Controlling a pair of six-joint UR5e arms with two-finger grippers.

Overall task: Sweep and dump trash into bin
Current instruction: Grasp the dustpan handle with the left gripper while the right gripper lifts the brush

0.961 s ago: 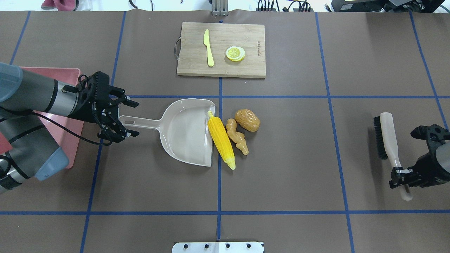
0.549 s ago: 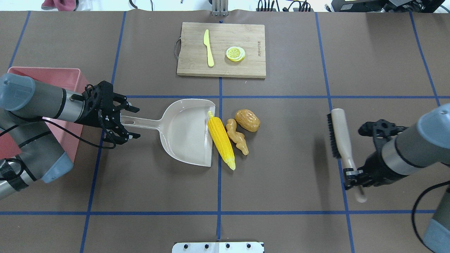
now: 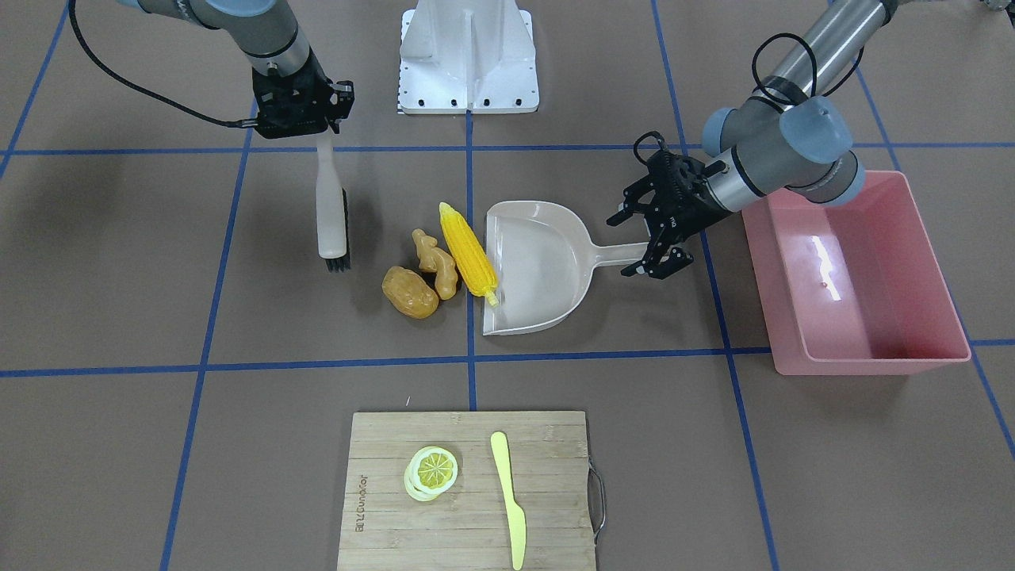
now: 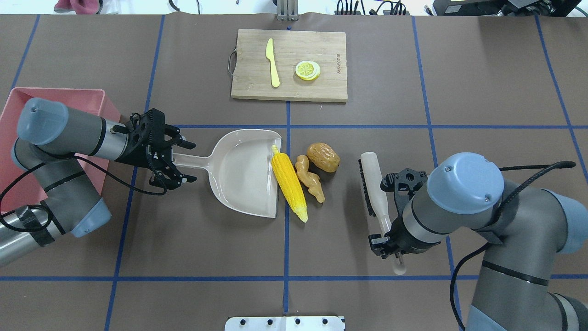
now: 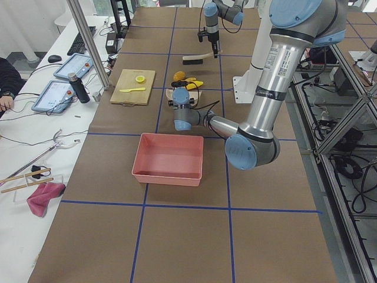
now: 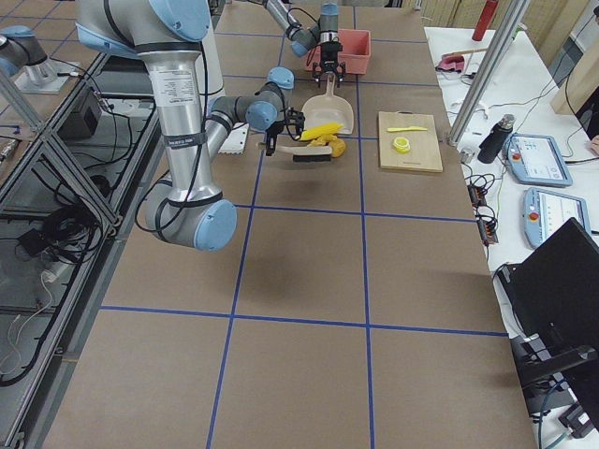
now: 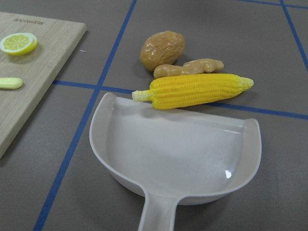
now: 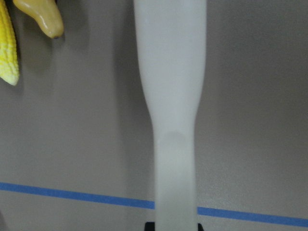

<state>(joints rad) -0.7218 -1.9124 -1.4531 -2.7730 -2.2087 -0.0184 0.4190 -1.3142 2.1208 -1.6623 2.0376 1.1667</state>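
The corn cob (image 4: 289,181) lies against the lip of the beige dustpan (image 4: 241,172). The ginger root (image 4: 310,177) and the potato (image 4: 323,157) lie just right of it. All three show in the left wrist view: corn (image 7: 192,90), ginger (image 7: 187,68), potato (image 7: 162,48). My left gripper (image 4: 183,162) is open, its fingers either side of the dustpan handle's end. My right gripper (image 4: 383,239) is shut on the handle of a brush (image 4: 374,188), held just right of the potato with its bristles facing the trash. The pink bin (image 4: 92,97) stands at the far left, partly hidden by my left arm.
A wooden cutting board (image 4: 252,69) at the back centre carries a pale yellow knife (image 4: 272,62) and a lemon slice (image 4: 308,70). The robot's base plate (image 4: 285,323) is at the near edge. Blue tape lines cross the brown table.
My right arm has carried the brush far to the left, close to the potato. My left gripper has moved down, so its open fingers now straddle the dustpan handle.
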